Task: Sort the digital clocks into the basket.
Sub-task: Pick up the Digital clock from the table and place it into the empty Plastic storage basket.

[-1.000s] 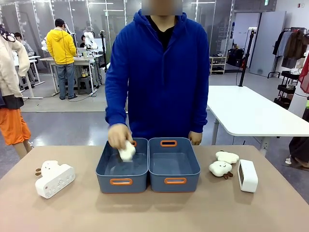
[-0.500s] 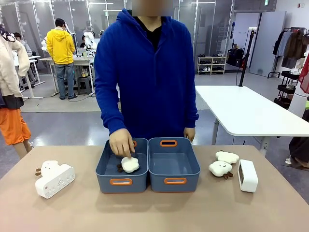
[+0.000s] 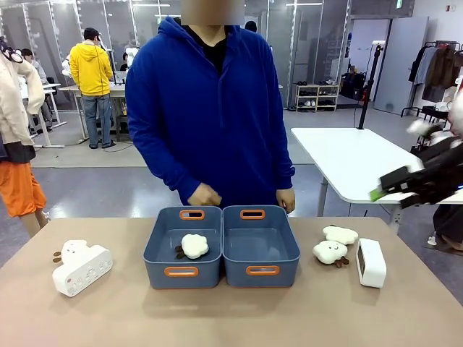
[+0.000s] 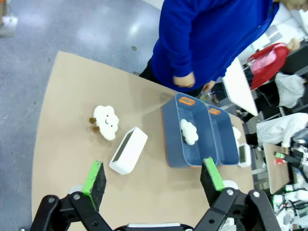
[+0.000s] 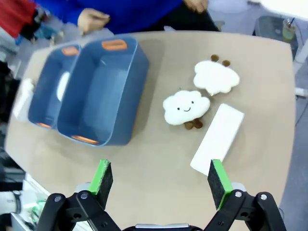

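Two digital clocks lie on the table. One white clock [image 3: 82, 269] [image 4: 128, 150] is at the left, in front of a cream plush [image 3: 72, 251]. The other clock [image 3: 371, 262] [image 5: 217, 138] stands at the right. Two blue-grey baskets sit side by side in the middle. The left basket [image 3: 159, 275] [image 4: 173, 144] holds a plush [image 3: 194, 246]; the right basket [image 3: 282, 273] [image 5: 101, 91] is bare inside. My left gripper [image 4: 153, 177] hangs open, high up and short of the left clock. My right gripper [image 5: 159, 179] [image 3: 383, 186] is open, high above the right clock.
Two cream plush toys [image 3: 330, 252] [image 3: 341, 235] lie between the right basket and the right clock. A person in a blue hoodie stands at the far edge, both hands [image 3: 205, 195] just behind the baskets. Open tabletop runs along the front.
The person let go of the plush in the left basket and drew the hand back to the far edge. My right arm has come into the front view from the right.
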Available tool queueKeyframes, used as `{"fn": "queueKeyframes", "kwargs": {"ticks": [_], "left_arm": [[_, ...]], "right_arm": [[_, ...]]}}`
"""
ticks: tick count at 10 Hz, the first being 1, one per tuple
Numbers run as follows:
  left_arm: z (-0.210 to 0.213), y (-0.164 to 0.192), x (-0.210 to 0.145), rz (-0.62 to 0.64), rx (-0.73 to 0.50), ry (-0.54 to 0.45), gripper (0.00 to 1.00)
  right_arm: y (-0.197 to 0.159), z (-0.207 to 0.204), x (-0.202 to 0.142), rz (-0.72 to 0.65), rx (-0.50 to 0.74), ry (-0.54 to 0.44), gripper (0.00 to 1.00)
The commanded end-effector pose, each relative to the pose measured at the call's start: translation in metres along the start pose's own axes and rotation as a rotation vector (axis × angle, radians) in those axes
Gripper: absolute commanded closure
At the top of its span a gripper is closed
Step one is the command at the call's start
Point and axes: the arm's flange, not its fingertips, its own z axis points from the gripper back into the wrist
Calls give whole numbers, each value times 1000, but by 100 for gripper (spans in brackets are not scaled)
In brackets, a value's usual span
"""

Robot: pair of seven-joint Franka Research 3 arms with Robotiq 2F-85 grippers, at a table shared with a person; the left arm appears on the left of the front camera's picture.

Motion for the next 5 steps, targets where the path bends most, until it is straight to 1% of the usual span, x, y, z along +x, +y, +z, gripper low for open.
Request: {"fn": "queueKeyframes", "kwargs": {"ticks": [1, 2, 3, 4, 5], "left_arm": [[-1, 0, 0, -7, 17, -5, 0], [-1, 0, 0, -7, 17, -5, 0], [-1, 0, 0, -7, 17, -5, 0], [-1, 0, 0, -7, 17, -5, 0], [-1, 0, 0, -7, 17, -5, 0]], "right_arm": [[-6, -37, 12, -13, -71, 82, 0], [-14, -64, 9, -13, -163, 96, 0], [-21, -82, 7, -40, -254, 89, 0], [-30, -96, 6, -76, -300, 83, 0], [-35, -109, 4, -102, -309, 114, 0]]}}
